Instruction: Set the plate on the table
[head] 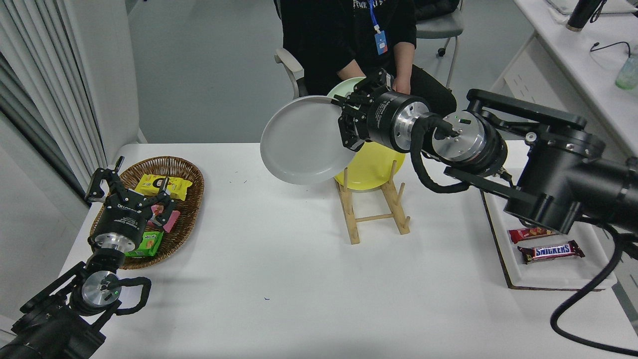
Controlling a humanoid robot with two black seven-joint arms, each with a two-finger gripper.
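- The right gripper is clamped on the right edge of the plate, holding it tilted in the air with its face toward the camera.
- Under the gripper and plate lies the white table; the plate does not touch it.
- Just below the gripper a wooden rack stands on the table with a yellow plate in it.
- Behind the gripper, a mint-green plate shows only as a sliver, in front of a seated person in dark clothes.
- Far to the gripper's left, a wicker basket of snack packets sits beside the parked left gripper, whose fingers are spread apart.
- Beneath the right arm lies a white tray with candy bars; beyond it stands a white desk.
- Grey floor and pale curtains fill the room's left.
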